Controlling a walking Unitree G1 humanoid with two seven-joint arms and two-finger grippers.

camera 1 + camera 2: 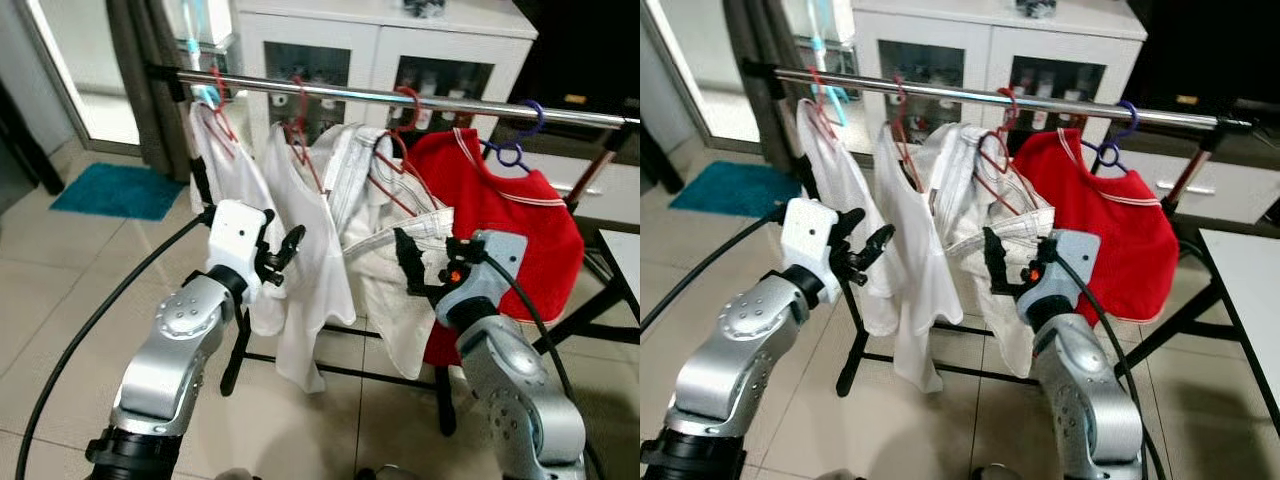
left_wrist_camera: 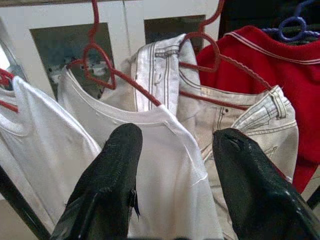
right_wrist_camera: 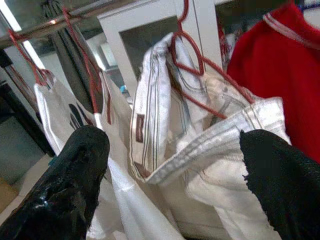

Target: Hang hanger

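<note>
Left eye view: both arms raised toward the hung clothes, left gripper and right gripper fingers spread, empty.

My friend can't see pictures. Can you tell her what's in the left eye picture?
Four hangers with clothes hang on a metal rail: two white shirts, white jeans and a red top. The robot's left hand and right hand reach up, open, just in front of them.
</note>
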